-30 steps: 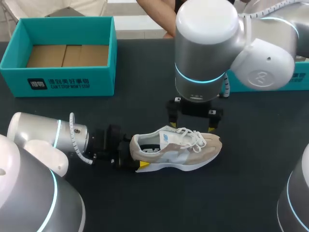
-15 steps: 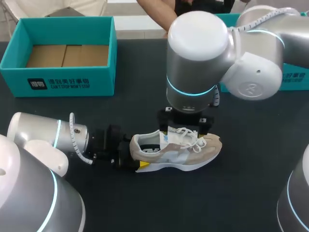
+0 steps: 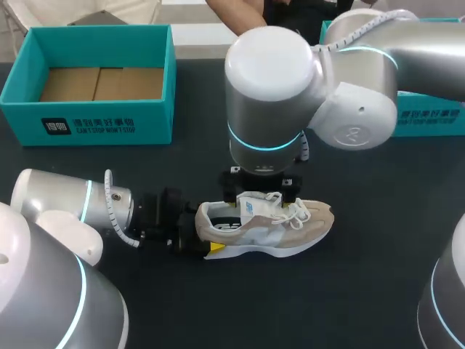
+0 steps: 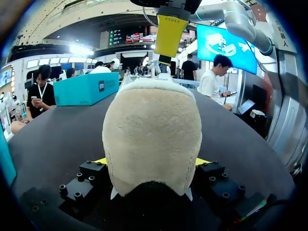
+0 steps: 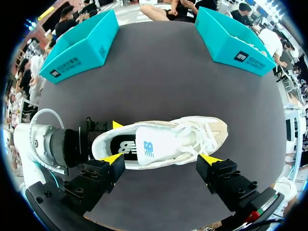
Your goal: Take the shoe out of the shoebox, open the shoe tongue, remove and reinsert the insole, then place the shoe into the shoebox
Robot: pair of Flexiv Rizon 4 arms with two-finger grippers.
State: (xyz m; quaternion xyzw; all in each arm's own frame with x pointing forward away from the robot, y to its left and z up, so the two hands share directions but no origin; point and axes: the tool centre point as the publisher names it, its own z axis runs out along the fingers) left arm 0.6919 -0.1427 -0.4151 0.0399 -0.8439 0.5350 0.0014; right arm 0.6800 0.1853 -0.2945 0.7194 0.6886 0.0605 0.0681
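At the far left of the table (image 3: 378,291), your open teal shoebox (image 3: 109,123) stands with its cardboard floor showing. Nearer you, your left arm lies low over the table. The left fingers (image 4: 102,161) are closed on the heel of the shoe (image 3: 272,225), with one yellow tip at each side. The shoe sits upright on the table, outside the box, toe pointing right. Your right fingers (image 5: 111,159) hang just above it, spread wide along its length and holding nothing. A second teal box (image 3: 429,116) sits at the far right.
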